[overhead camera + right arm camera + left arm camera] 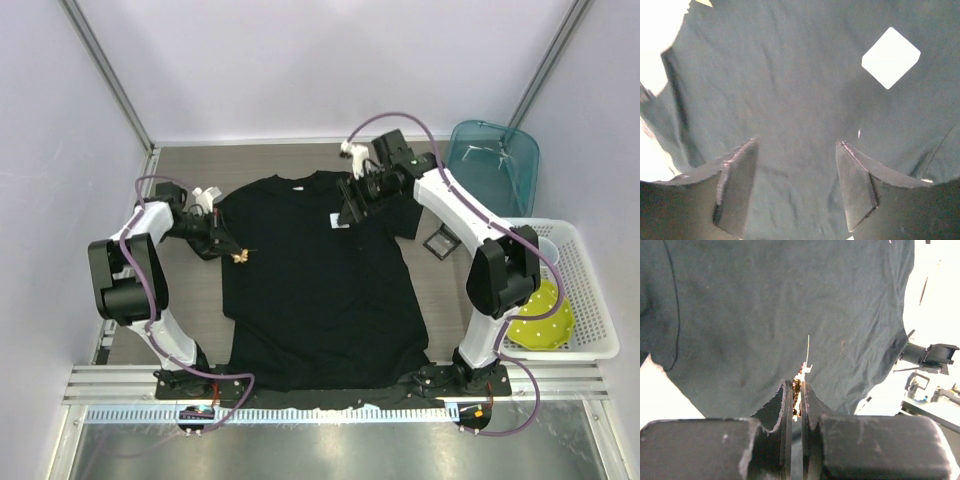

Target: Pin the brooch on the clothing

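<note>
The black T-shirt (320,300) lies flat and face up on the brown worktop (200,170), neck toward the far wall and hem at the near edge. Its cloth is soft and matt, with shallow wrinkles. The left hand (795,387) is pressed together on the brooch (799,382), a tiny golden-orange leaf shape pinched edge-on between the dark, worn fingertips, over the shirt's left edge just below the sleeve. In the left wrist view its thin, pale, straight pin runs away from the fingertips, in line with the hand, pointing in over the shirt's body. The right hand (797,150) hangs over the chest with its two flat, dark fingers apart and only cloth showing between them, near the small white square label (890,57). To the right of the shirt are a small black square box (441,242) and a white plastic lattice basket (590,300).
</note>
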You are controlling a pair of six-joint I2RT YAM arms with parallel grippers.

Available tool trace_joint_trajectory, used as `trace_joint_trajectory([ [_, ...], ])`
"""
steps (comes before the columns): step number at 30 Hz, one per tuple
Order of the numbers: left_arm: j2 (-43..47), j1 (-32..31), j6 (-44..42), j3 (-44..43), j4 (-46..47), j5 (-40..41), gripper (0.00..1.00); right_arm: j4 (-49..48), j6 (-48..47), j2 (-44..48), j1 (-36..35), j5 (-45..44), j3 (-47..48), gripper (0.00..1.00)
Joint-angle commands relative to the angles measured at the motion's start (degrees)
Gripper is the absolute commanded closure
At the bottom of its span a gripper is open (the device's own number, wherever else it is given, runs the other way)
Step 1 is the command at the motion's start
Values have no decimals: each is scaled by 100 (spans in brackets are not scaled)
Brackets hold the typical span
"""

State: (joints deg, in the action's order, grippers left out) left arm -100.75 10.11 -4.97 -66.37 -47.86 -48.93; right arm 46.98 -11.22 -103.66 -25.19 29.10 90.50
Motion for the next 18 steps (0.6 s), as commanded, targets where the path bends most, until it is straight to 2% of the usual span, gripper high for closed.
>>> trace_joint_trajectory([
  [1, 459, -193, 162, -69, 452, -82, 100, -1137, 1955, 188, -30, 473, 714, 30],
  [3, 696, -255, 198, -25, 627, 84, 100, -1463, 2552, 144, -30, 613, 1048, 24],
  [4, 758, -264, 268, -17, 681, 146, 100, -1821, 3216, 135, -30, 719, 1118, 21],
  [5, 793, -264, 321, 1, 759, 260, 100, -2050, 3588, 135, -30, 911, 1145, 12],
  [6, 802, -264, 382, -8, 899, 296, 100, -2296, 3975, 118, -30, 1000, 1137, 10],
  [7, 802, -264, 470, -34, 953, 296, 100, -2856, 4875, 100, -12, 1123, 1145, 9],
  [9, 776, -299, 627, -130, 1172, 261, 100, -3395, 5784, -14, 5, 1264, 1163, 7],
  [10, 741, -342, 681, -157, 1295, 252, 100, -3632, 6599, -32, 49, 1256, 1154, 7],
  [13, 557, -483, 848, -227, 1969, 366, 100, -4468, 7869, -233, 198, 1247, 1110, 7],
  [14, 278, -518, 1023, -262, 2138, 375, 100, -4287, 8238, -304, 216, 1108, 1319, 7],
  [18, -681, -633, 1584, -702, 2579, 305, 100, -3558, 8601, -576, 409, 503, 2058, 7],
])
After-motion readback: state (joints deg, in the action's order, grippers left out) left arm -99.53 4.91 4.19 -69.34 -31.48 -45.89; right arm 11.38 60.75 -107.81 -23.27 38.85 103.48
